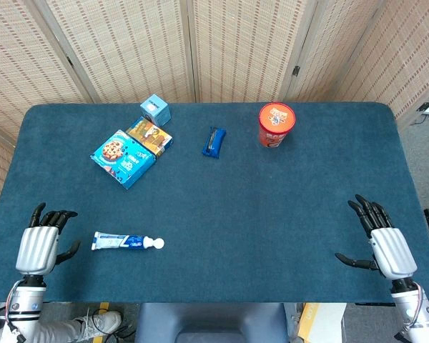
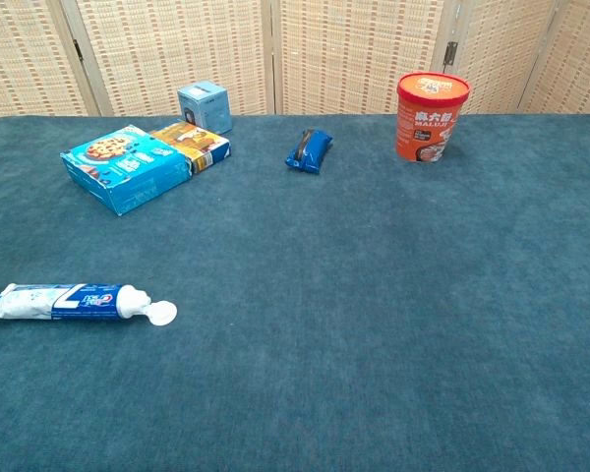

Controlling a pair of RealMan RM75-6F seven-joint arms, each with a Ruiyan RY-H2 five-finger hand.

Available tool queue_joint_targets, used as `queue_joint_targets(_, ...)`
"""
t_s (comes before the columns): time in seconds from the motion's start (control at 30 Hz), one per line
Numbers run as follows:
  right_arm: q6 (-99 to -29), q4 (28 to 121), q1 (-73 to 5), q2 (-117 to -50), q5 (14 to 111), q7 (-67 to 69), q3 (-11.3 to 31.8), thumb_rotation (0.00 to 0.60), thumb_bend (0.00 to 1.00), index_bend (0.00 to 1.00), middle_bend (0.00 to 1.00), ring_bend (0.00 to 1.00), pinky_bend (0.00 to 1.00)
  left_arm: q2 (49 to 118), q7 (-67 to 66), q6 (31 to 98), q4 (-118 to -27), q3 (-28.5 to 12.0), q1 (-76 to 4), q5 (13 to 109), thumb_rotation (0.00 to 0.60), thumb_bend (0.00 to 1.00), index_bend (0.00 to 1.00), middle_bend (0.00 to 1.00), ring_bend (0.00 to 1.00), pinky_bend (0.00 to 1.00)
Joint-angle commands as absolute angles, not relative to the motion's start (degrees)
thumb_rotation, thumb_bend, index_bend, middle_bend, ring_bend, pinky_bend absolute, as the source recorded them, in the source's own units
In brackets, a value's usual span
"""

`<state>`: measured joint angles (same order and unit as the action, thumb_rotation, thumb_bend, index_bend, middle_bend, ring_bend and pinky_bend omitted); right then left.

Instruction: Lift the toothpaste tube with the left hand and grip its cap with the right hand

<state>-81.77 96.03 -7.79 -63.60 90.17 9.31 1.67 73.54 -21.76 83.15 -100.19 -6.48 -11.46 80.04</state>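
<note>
A white and blue toothpaste tube [image 1: 121,242] lies flat on the blue table near the front left, its white cap [image 1: 156,244] pointing right. The chest view shows the same toothpaste tube [image 2: 64,301] and cap [image 2: 161,313] at the lower left. My left hand [image 1: 40,243] hovers just left of the tube's flat end, fingers apart, holding nothing. Far off at the front right, my right hand [image 1: 383,244] hovers over the table with its fingers spread, empty. Neither hand appears in the chest view.
At the back left lie a blue cookie box [image 1: 123,158], an orange-and-dark box [image 1: 150,136] and a small light-blue box [image 1: 156,109]. A dark blue packet [image 1: 214,141] lies at back centre. An orange cup [image 1: 276,124] stands back right.
</note>
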Motion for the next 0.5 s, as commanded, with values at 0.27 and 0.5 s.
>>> queue_joint_targets(0.27, -83.13, 95.98, -7.11, -63.18, 90.05, 9.49, 1.85, 0.505, 0.07, 0.0, 0.0, 0.0, 0.0, 74.03, -22.43, 82.45, -100.06, -6.75, -12.58, 80.41, 0.6, 0.32, 0.29, 0.35, 0.28, 0.11)
queue_joint_targets(0.5, -84.44, 95.74, -6.67, -62.86, 90.75, 9.98, 1.91, 0.503, 0.07, 0.0, 0.0, 0.0, 0.0, 74.13, -22.41, 81.17, -100.29, -6.39, -13.46, 80.78, 0.6, 0.32, 0.29, 0.35, 0.28, 0.11)
